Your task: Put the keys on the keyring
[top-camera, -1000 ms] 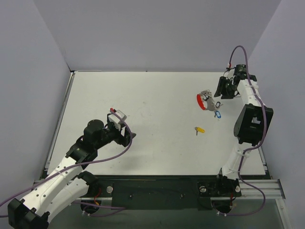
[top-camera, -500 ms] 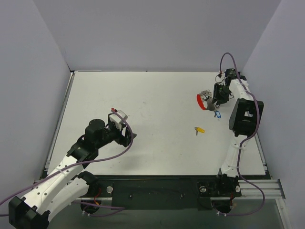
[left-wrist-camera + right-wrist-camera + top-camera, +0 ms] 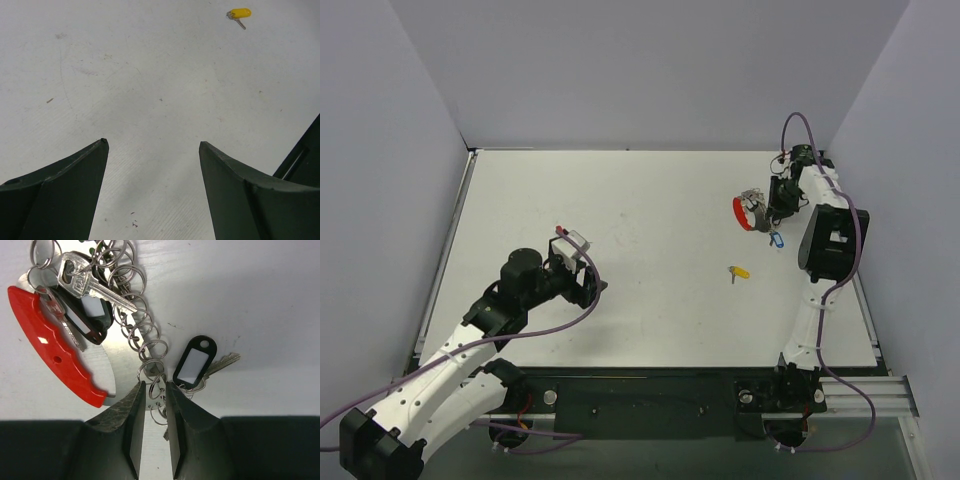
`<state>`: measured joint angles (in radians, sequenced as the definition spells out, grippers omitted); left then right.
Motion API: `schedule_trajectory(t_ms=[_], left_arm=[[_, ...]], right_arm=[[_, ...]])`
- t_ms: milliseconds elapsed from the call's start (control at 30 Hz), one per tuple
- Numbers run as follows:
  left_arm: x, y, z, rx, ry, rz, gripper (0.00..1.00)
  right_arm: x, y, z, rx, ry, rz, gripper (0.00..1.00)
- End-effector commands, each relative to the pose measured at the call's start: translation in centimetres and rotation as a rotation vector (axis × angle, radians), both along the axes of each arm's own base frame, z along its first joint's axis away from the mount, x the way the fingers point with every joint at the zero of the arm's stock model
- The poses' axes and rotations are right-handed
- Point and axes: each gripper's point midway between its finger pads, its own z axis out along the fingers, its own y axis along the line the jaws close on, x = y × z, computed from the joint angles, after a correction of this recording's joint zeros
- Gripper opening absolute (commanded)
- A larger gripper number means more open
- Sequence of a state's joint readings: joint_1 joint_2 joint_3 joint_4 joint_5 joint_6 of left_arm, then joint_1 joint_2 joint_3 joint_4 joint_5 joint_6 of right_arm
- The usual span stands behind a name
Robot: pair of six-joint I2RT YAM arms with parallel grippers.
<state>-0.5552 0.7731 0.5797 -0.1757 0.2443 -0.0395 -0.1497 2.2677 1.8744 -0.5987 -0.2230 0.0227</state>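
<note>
The keyring (image 3: 145, 335), a chain of thin silvery rings, lies on the white table with a red curved plastic piece (image 3: 55, 345), a bare silver key (image 3: 95, 287) and a black-tagged key (image 3: 87, 312) bunched at its far end. My right gripper (image 3: 154, 385) has its jaws nearly together, with the chain's near rings between them. Another black-tagged key (image 3: 195, 360) lies just right of the jaws. In the top view this cluster (image 3: 752, 205) sits at the far right beside the right gripper (image 3: 775, 205). A yellow key (image 3: 740, 271) (image 3: 239, 13) lies alone. My left gripper (image 3: 582, 262) (image 3: 153, 144) hovers open over bare table.
A small blue tag (image 3: 776, 240) lies just in front of the cluster. The right arm's upper links (image 3: 830, 240) stand close to the right wall. Grey walls enclose the table on the left, back and right.
My right gripper moved down to the keyring, and its jaws narrowed around the chain rings. The left arm barely moved.
</note>
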Motion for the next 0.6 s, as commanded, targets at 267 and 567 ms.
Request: schedule_trajectory(t_ms=[267, 567], left_arm=[[0.5, -0.6, 2.1, -0.034, -0.051, -0.022, 0.84], [0.4, -0.7, 2.0, -0.034, -0.047, -0.026, 0.84]], right_arm=[[-0.4, -1.0, -0.3, -0.042, 0.048, -0.035, 0.13], [-0.3, -1.2, 1.7, -0.044, 0.004, -0.038, 0.01]])
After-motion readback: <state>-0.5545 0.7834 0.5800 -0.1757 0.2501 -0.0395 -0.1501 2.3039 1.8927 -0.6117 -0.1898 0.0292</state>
